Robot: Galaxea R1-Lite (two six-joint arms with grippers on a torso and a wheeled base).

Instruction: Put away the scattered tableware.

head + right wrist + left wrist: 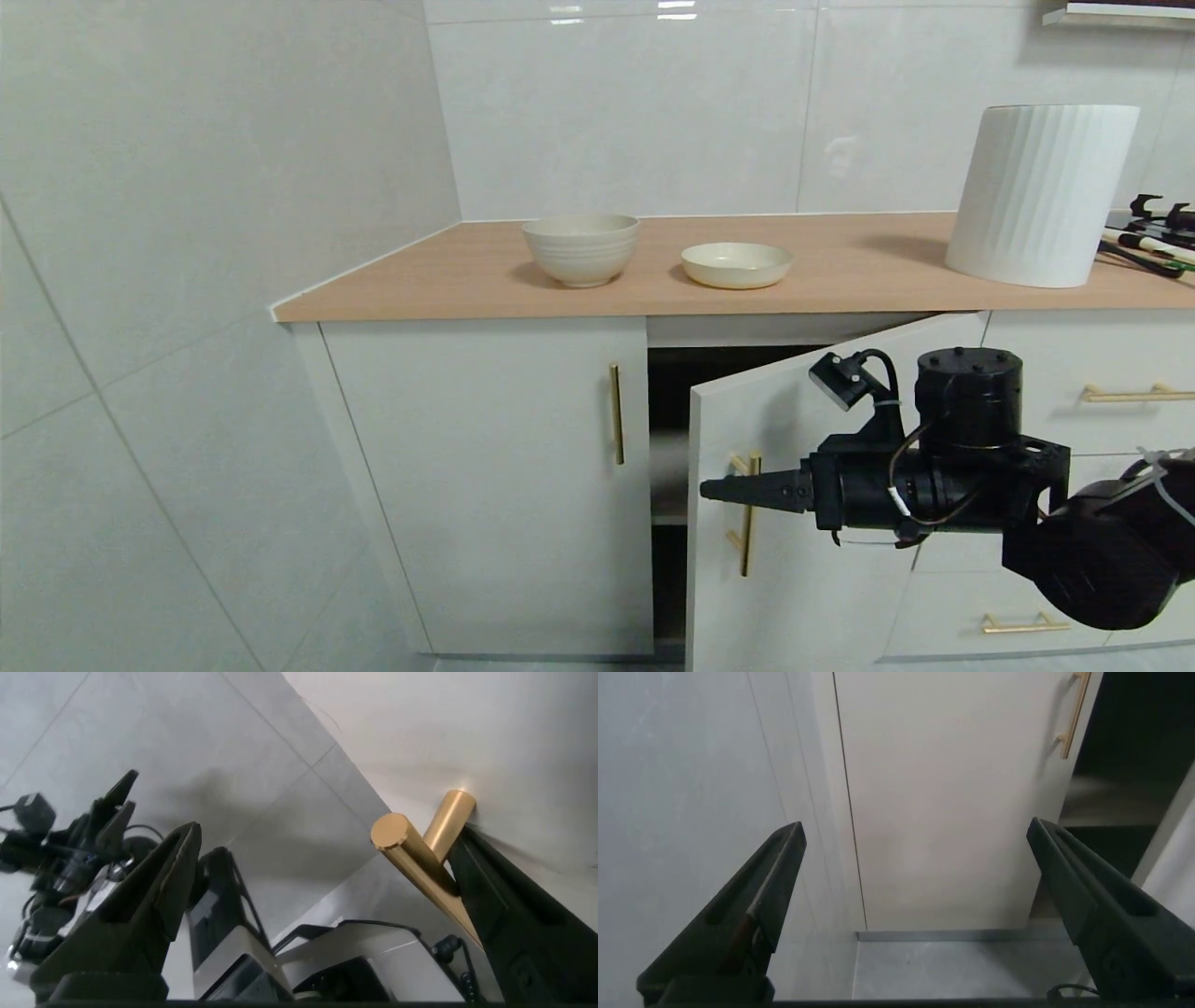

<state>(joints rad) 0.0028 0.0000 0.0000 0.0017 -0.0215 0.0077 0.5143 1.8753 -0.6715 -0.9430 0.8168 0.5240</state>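
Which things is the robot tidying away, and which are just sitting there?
For the job: beige ribbed bowl; cream shallow round dish; half-open white cabinet door; its brass bar handle, by the right gripper.
Just lying about: tall white ribbed cylinder; dark-handled utensils beside it.

My fingers (747, 488) are black; the ridged bowl (581, 247) is beige, the dish (736, 264) cream, the fluted canister (1041, 191) white, the countertop (420, 289) tan wood.
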